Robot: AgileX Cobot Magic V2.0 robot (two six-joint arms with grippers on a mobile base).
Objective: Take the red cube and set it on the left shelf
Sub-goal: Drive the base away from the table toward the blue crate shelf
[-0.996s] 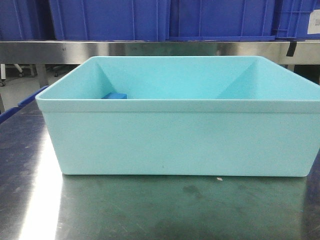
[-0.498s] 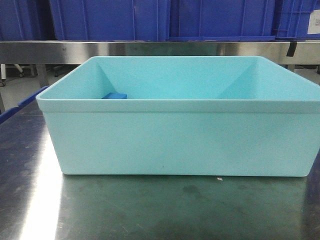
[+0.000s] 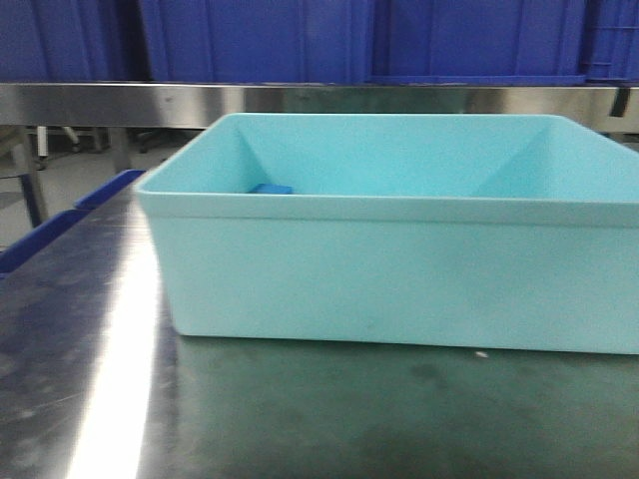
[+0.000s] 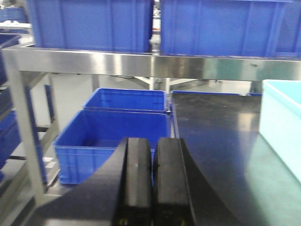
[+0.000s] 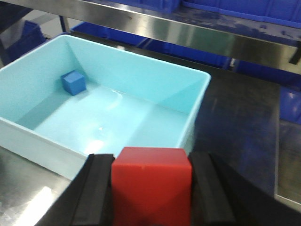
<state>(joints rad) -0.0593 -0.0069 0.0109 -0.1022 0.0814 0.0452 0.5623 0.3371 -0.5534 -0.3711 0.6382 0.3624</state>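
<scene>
From the two wrist views: red cube (image 5: 151, 186) clamped in right gripper (image 5: 151, 165); left gripper (image 4: 153, 147) pressed together.

Matte black left gripper (image 4: 151, 181) and right gripper (image 5: 151, 188), thick flat-sided jaws on broad curved black housings.

Turquoise tub (image 3: 399, 279), blue block (image 5: 74, 83) inside
</scene>
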